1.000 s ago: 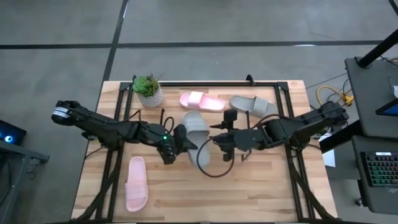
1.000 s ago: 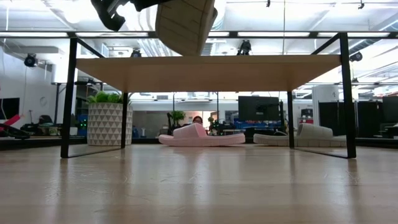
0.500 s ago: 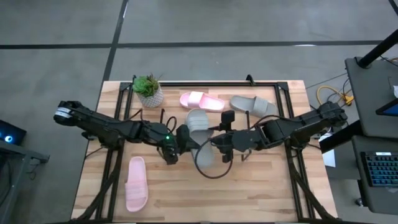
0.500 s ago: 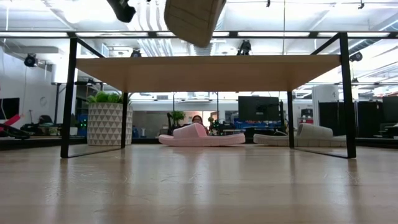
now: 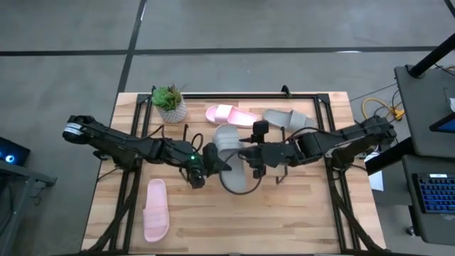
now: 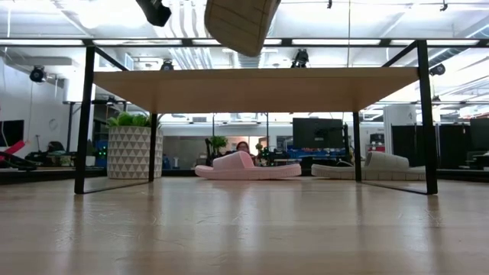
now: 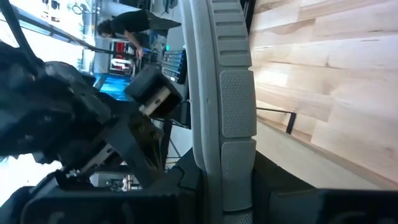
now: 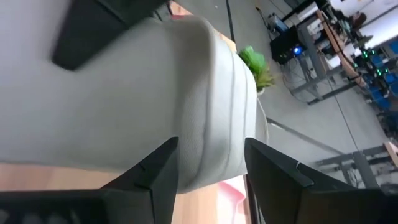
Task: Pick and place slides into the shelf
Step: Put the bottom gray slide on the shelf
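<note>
Inspecting near to far, I find one pale pink soft slide (image 5: 156,210) on the table's near side, untouched. Mid-table, the left gripper (image 5: 207,162) is clamped on a raised grey soft slide (image 5: 229,155); the right gripper (image 5: 254,155), now closer, straddles it, fingers apart. Two slides lie behind the black-rod wooden-board shelf (image 6: 256,85); none on it.

I have both arms stretched inward over the table middle, meeting at the raised grey slide (image 5: 229,153). My left gripper (image 5: 207,164) pinches its edge from one side; my right gripper (image 5: 254,156) straddles its other side, fingers (image 8: 155,171) partly open.
</note>
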You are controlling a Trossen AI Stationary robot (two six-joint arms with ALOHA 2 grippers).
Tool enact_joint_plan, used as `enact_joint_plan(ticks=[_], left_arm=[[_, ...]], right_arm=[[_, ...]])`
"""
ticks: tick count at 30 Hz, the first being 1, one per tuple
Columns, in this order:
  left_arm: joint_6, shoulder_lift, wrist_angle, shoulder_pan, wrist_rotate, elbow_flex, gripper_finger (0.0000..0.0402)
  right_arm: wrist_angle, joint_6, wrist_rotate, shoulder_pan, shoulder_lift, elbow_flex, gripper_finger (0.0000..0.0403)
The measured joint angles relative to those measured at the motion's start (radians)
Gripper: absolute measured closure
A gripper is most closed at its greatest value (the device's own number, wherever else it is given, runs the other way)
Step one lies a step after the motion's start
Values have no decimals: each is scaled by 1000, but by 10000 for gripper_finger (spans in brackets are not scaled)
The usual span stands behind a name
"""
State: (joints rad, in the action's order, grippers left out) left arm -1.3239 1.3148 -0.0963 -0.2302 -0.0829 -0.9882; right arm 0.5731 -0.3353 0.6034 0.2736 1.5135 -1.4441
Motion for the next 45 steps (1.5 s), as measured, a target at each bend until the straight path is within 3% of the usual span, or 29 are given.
enact_joint_plan(ticks=[13, 17, 22, 25, 28, 37, 42, 45], left_arm=[[0, 0, 4, 1, -4, -6, 359], [4, 0, 8, 1, -2, -8, 359], [7, 0, 2, 1, -2, -8, 359], [17, 0, -2, 1, -2, -8, 359], [121, -3, -6, 1, -8, -22, 358], [317, -51, 1, -4, -84, -28, 220], [387, -69, 21, -35, -125, -24, 186], [402, -71, 31, -69, -226, -25, 180]], right_arm=[[-5, -2, -3, -25, 23, 0, 242], [5, -8, 0, -25, 45, 0, 287], [12, -14, 3, -25, 51, -1, 377], [17, -22, 3, -25, 49, -6, 388], [19, -28, 42, -25, 49, -13, 391], [43, -47, 208, -26, 48, -12, 393], [29, -44, 328, -26, 48, -12, 394], [23, -44, 417, -30, 51, -12, 394]])
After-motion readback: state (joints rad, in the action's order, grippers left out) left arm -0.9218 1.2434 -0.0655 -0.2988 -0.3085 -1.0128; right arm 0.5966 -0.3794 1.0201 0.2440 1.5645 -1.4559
